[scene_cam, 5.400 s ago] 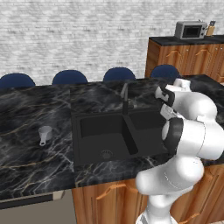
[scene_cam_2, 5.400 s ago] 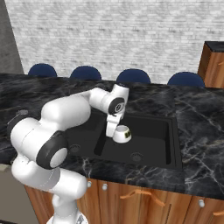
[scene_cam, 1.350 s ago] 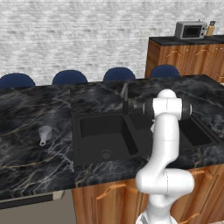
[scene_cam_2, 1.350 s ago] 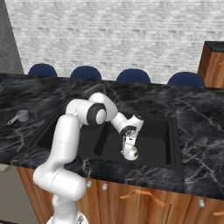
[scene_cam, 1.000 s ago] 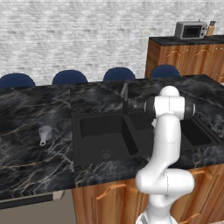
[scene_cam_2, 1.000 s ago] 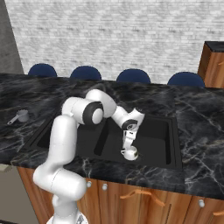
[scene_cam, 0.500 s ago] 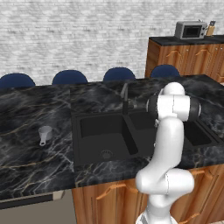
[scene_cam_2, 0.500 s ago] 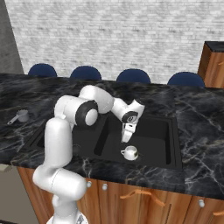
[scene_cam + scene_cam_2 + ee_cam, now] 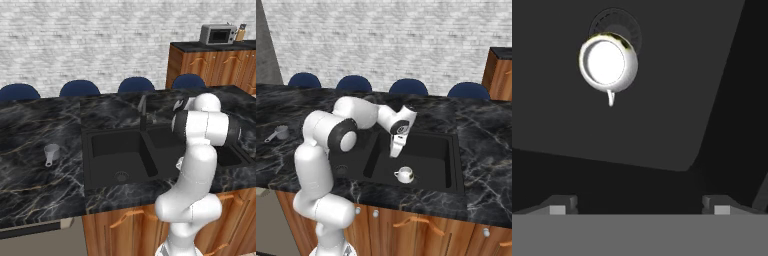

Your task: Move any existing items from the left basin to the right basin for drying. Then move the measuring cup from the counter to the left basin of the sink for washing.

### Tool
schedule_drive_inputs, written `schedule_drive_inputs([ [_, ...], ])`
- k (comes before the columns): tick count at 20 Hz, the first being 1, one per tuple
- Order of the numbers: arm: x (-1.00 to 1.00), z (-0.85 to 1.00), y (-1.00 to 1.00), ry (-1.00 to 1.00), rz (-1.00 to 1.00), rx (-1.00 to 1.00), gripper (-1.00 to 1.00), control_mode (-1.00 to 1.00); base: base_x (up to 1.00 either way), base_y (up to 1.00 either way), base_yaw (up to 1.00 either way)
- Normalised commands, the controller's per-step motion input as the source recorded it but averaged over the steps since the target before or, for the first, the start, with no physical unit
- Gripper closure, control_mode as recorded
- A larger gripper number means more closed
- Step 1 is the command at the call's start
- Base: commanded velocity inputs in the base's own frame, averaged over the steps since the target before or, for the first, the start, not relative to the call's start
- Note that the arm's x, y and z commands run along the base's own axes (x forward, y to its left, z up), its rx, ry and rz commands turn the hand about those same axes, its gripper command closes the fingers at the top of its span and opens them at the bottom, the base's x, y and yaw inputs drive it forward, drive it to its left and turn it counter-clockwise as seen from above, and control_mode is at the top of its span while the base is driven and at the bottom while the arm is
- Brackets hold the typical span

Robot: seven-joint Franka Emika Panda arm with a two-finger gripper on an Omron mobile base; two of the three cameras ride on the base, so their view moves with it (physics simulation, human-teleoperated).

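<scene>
Your hand (image 9: 397, 152) is hanging above the right basin (image 9: 431, 150) of the sink (image 9: 100, 132), pointing down, with its fingers (image 9: 557, 207) spread wide and gripping nothing. You are looking at open jaws with only dark basin floor between them in the hand view.

The small white cup (image 9: 404, 175) is sitting upright on the floor of the right basin, near the front wall, just below and slightly to the right of your hand in the right base view. It is lying apart from the fingers, with a clear gap between them. In the hand view the cup (image 9: 608, 64) is showing its bright round mouth toward you, with a thin pale tab sticking out of one side, and it is partly covering the round drain (image 9: 618, 26) behind it.

The left basin (image 9: 117, 155) is lying bare except for its own drain (image 9: 121, 176), which you are seeing in the left base view. The dark faucet (image 9: 143, 111) is standing behind the divider between the two basins.

The measuring cup (image 9: 51, 152) is resting upright on the black marble surface (image 9: 30, 170), well to the left of the sink, with its thin handle pointing toward the front edge. In the right base view that cup (image 9: 280, 133) is sitting far left, behind your arm's shoulder.
</scene>
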Motion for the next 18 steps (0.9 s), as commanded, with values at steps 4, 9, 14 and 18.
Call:
schedule_drive_inputs([
  [4, -0.34, 0.43, 0.29, -0.07, 0.05, -0.07, -1.00, -1.00, 0.00, 0.00, 0.00],
  [9, -0.37, 0.40, 0.24, -0.08, 0.09, -0.07, -1.00, -1.00, 0.00, 0.00, 0.00],
  [14, -0.28, 0.34, 0.25, -0.07, 0.16, -0.05, -1.00, -1.00, 0.00, 0.00, 0.00],
  [18, -0.25, 0.29, 0.26, -0.06, 0.19, -0.05, -1.00, -1.00, 0.00, 0.00, 0.00],
])
